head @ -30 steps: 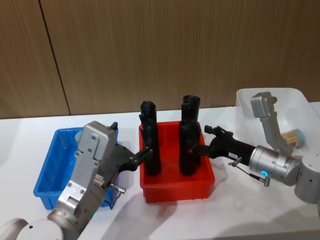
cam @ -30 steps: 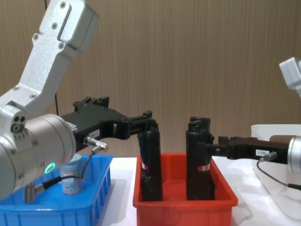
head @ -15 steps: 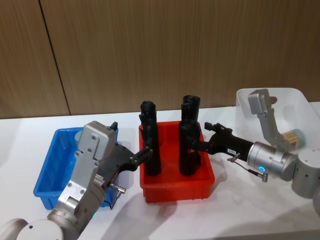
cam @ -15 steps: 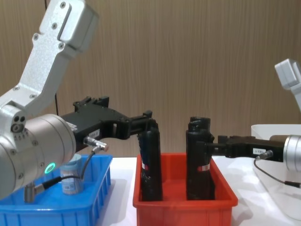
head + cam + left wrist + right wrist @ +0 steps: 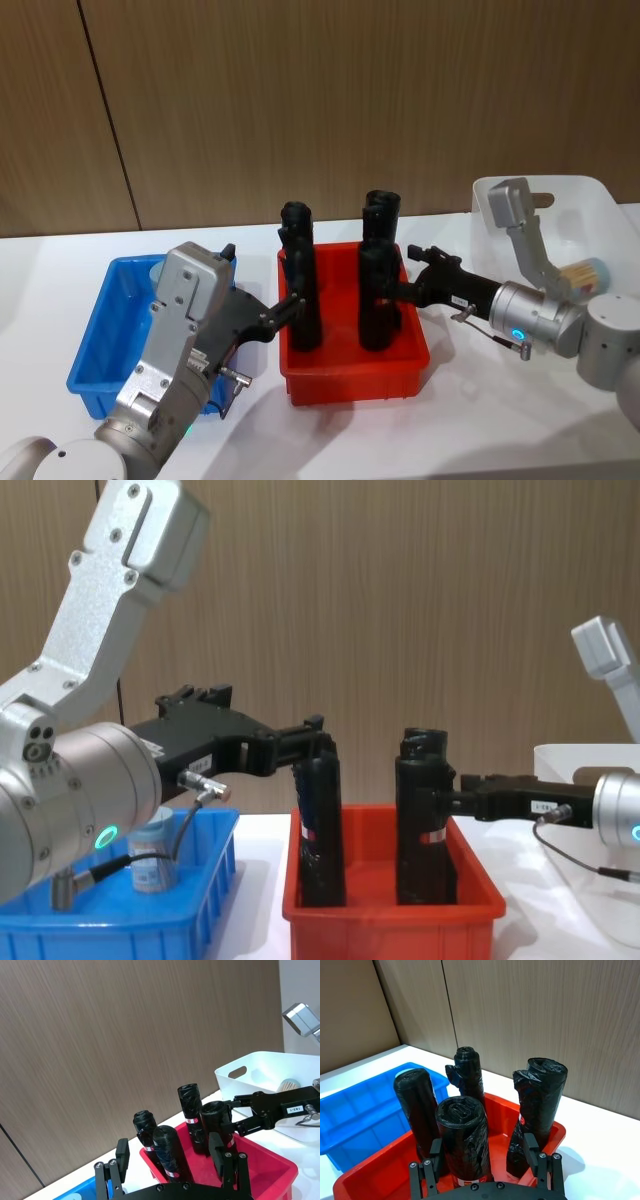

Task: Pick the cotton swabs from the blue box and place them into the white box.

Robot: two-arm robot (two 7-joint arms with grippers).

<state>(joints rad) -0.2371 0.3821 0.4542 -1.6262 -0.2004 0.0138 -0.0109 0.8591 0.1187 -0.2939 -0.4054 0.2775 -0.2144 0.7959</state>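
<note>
White table (image 5: 500, 420), black cylinders (image 5: 375, 290) crowding red bin (image 5: 355, 385)

Cotton swabs (image 5: 152, 858) upright in blue box (image 5: 180, 920).

blue box (image 5: 100, 345) left, red bin (image 5: 355, 375) middle holding black cylinders (image 5: 375, 300), white box (image 5: 590, 215) right

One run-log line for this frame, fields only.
left gripper: open, at red bin's left edge | right gripper: open, over red bin's right rim | cotton swabs: one in blue box, one in white box
</note>
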